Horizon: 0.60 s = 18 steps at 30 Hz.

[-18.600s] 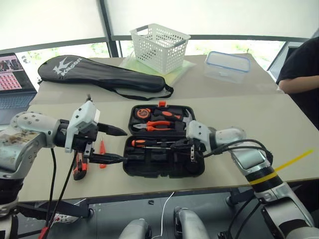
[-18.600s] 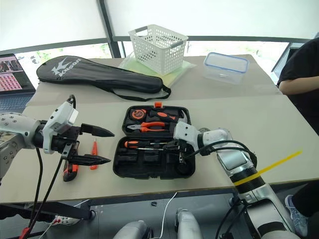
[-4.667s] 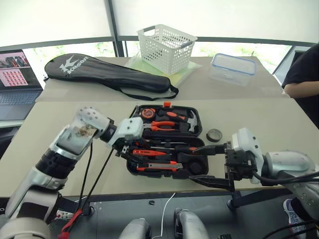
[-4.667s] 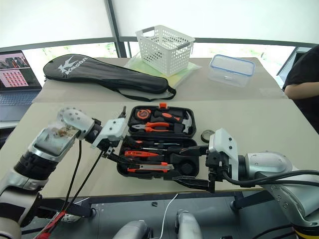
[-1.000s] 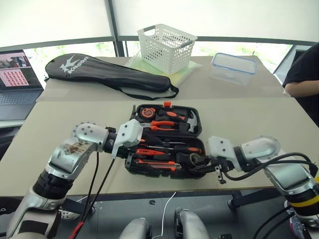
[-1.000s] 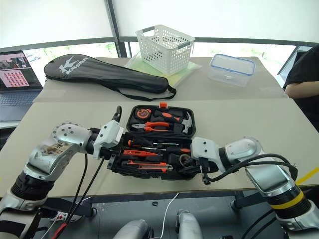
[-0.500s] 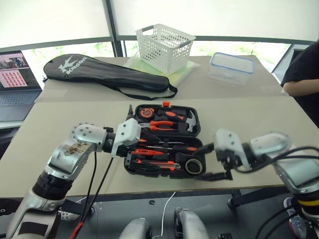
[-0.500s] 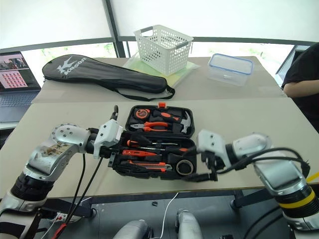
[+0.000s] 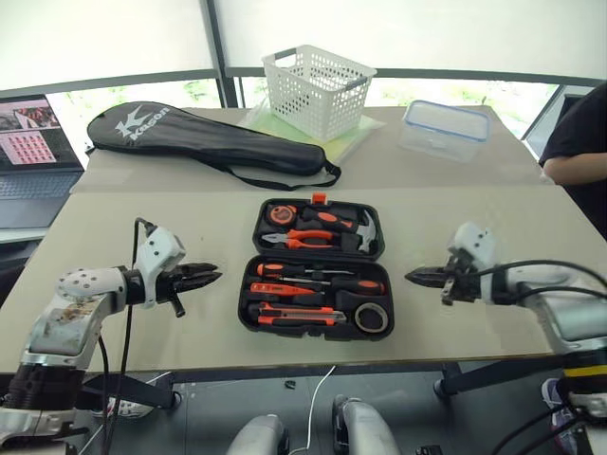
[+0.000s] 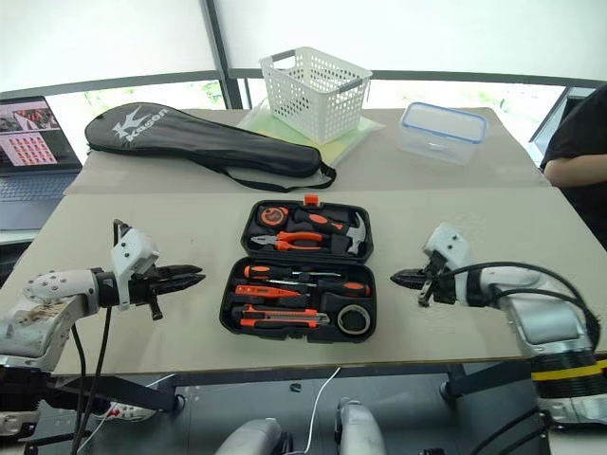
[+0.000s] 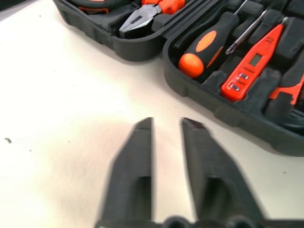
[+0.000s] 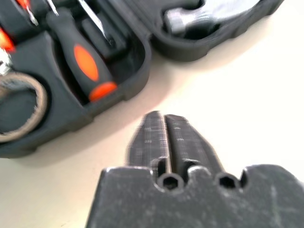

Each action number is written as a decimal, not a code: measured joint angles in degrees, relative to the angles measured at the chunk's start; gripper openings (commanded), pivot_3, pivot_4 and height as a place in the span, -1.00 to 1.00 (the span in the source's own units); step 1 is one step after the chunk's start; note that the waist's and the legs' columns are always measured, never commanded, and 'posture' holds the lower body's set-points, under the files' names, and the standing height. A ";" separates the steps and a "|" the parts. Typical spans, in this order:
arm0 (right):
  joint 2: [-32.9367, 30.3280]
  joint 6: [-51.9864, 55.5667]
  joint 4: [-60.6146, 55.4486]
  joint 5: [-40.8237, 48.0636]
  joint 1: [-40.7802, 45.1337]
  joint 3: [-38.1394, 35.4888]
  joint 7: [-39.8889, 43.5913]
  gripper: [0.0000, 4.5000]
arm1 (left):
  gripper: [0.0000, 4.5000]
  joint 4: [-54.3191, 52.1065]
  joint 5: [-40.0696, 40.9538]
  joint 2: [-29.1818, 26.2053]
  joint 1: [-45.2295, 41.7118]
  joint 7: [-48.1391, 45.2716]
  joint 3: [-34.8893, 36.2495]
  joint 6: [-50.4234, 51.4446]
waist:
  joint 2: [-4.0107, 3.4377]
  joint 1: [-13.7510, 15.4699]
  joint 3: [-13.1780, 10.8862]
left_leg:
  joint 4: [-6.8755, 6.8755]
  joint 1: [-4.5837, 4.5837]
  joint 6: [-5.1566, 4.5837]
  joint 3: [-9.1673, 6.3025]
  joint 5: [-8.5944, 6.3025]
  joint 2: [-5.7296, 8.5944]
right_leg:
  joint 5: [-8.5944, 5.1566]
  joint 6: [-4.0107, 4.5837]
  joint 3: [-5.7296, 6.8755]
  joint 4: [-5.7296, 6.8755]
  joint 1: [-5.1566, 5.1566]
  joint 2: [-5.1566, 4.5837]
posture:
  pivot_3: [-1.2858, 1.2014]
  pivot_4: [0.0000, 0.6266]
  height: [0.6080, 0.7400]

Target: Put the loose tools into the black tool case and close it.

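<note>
The open black tool case (image 9: 315, 275) is flanked by the open, empty left gripper (image 9: 211, 276) and closed, empty right gripper (image 9: 413, 277); a racket bag (image 9: 204, 144) lies behind.

One black tool case (image 9: 370, 248) lies open on the table (image 9: 493, 227). In its near half sit two orange-and-black screwdrivers (image 9: 277, 270), one slim tester screwdriver (image 9: 270, 287), one utility knife (image 9: 296, 317) and one tape roll (image 9: 371, 318). In its far half sit one pair of pliers (image 9: 294, 239), one hammer (image 9: 356, 227) and one tape measure (image 9: 277, 214). Farther off are one racket bag (image 9: 204, 140), one white basket (image 9: 319, 90), one clear lidded container (image 9: 444, 128) and one laptop (image 9: 33, 147) at the left.
</note>
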<state>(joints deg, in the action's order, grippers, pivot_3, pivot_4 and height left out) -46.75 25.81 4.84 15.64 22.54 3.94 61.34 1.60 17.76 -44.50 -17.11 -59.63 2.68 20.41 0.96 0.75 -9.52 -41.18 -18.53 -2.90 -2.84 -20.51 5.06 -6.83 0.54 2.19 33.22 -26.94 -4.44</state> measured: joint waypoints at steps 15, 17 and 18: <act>0.69 -13.63 2.27 -3.74 0.73 3.58 8.27 -1.00 | -0.96 -4.77 -0.65 1.55 3.83 -3.08 -5.91 3.15 | 0.00 -0.74 0.00 | 0.15 -0.01 0.01 -0.01 0.00 -0.14 | 0.00 0.02 -0.02 -0.05 -0.11 0.00 | 0.03 -0.52 1.00; -0.18 -13.94 1.12 -3.47 -1.07 2.58 9.24 -1.00 | -0.96 -7.78 0.54 1.00 6.03 -4.34 -5.91 4.30 | 0.00 -0.70 0.00 | 0.19 -0.02 0.01 -0.02 0.00 -0.15 | 0.00 0.02 -0.02 -0.06 -0.12 0.00 | 0.03 -0.52 1.00; -0.51 -13.94 0.61 -3.38 -1.83 2.19 9.48 -1.00 | -0.96 -8.93 0.74 0.81 6.91 -4.87 -6.00 4.53 | 0.00 -0.70 0.00 | 0.19 -0.02 0.01 -0.01 0.00 -0.16 | 0.00 0.02 -0.02 -0.06 -0.11 0.01 | 0.03 -0.52 1.00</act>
<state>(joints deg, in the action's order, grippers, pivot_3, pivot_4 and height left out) -47.26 11.87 5.46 12.26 20.71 6.13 70.82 -7.34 18.50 -43.69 -10.19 -64.50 -3.32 24.95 0.96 0.04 -9.52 -41.00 -18.55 -2.89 -2.85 -20.51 4.90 -6.83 0.56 2.16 33.16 -27.05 -4.43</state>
